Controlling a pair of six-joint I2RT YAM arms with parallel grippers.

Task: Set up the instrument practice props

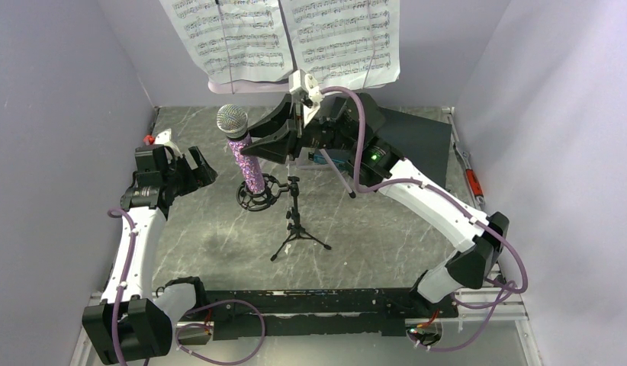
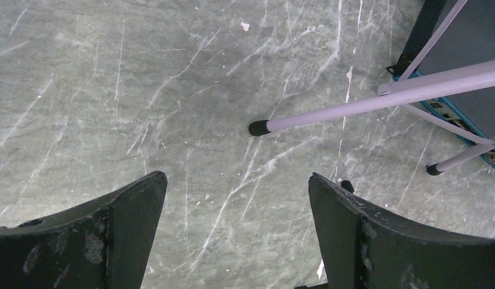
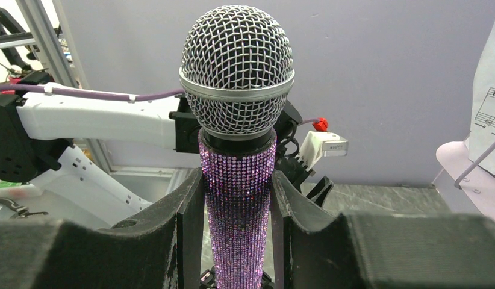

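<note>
— In the middle of the tabletop (image 1: 219, 244), where is the mic (image 3: 236, 78)?
— It stands up with its bottom in the ring (image 1: 257, 197) of the little tripod (image 1: 297, 225). The right end effector (image 3: 236, 205) squeezes it from both sides.
— And the left end effector (image 2: 236, 180)?
— Wide open, nothing in it, above the tabletop.
</note>
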